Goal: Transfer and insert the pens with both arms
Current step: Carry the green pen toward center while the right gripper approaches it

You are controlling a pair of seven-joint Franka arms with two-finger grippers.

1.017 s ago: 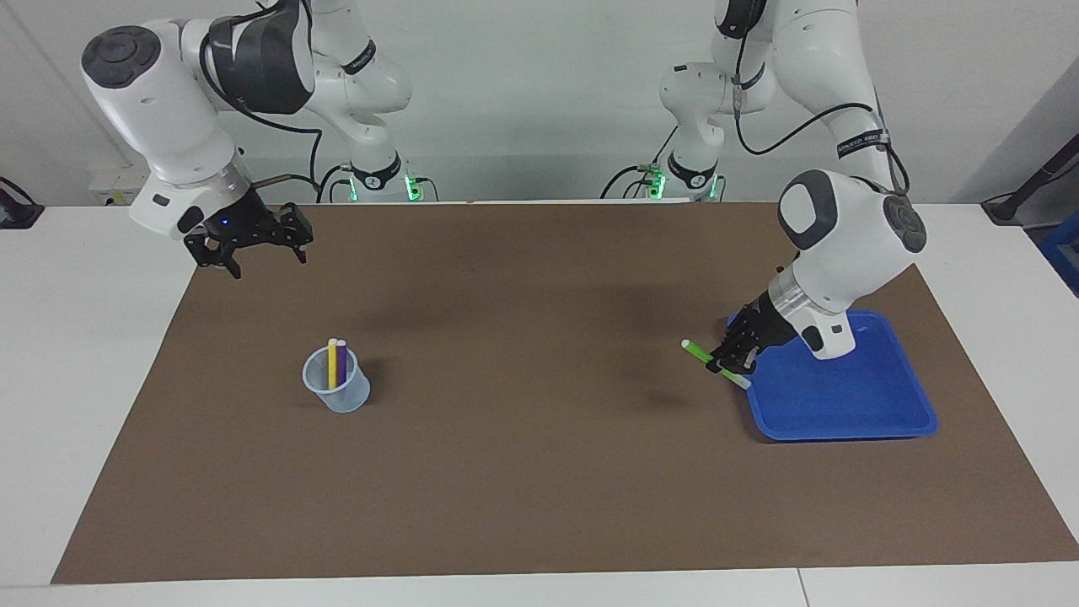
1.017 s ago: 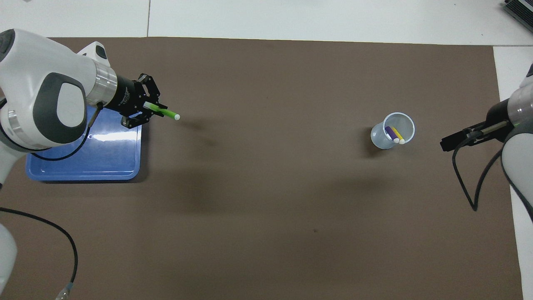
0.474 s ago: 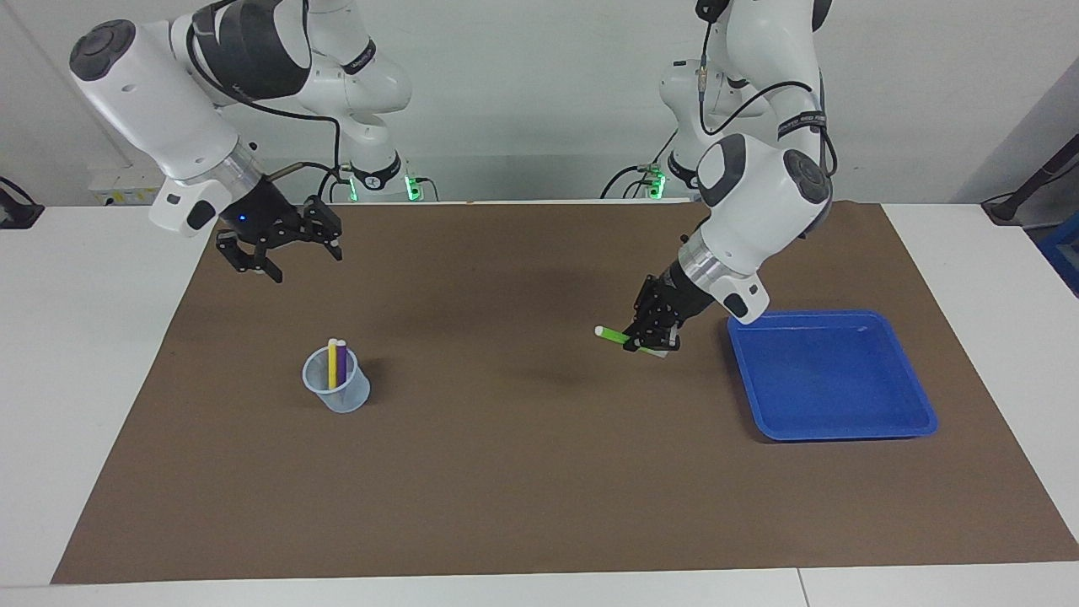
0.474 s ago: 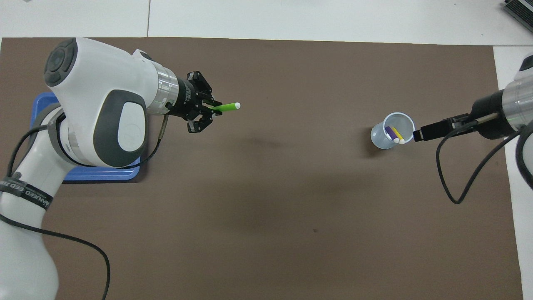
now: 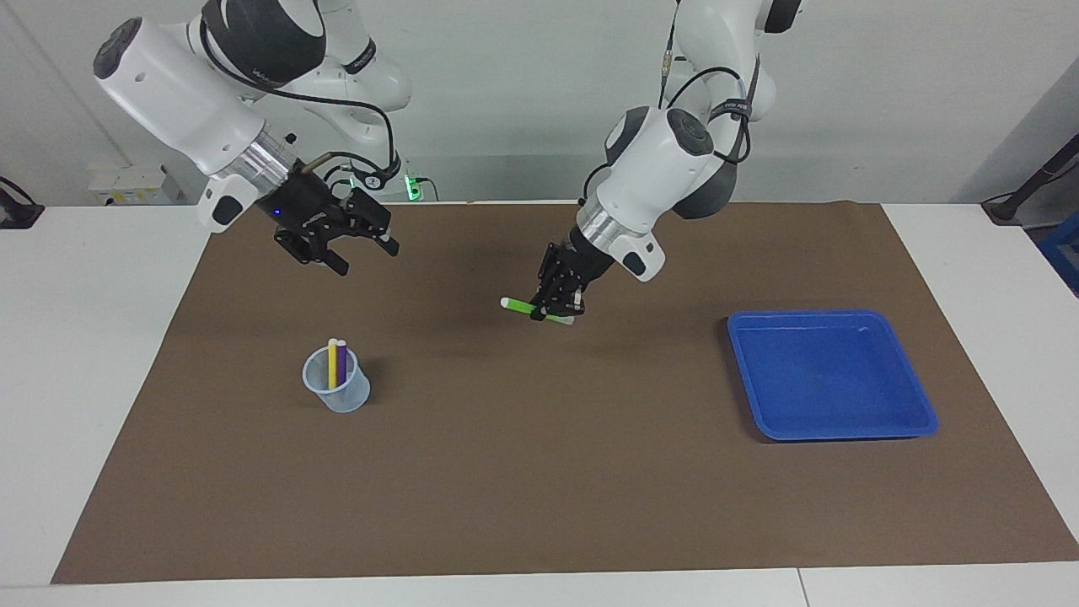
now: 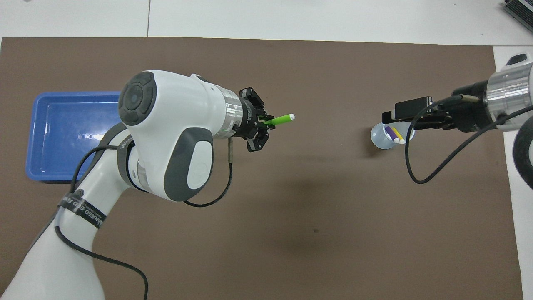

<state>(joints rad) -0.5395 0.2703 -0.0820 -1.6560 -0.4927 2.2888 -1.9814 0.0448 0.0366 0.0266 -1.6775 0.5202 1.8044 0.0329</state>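
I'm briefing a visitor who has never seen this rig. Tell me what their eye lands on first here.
First, the left claw in mid-air over the middle of the brown mat, shut on the green pen, which sticks out sideways toward the right arm's end. Next, the clear cup there, holding the yellow pen and purple pen upright, with the open right claw raised over the mat. Last, the blue tray at the left arm's end.
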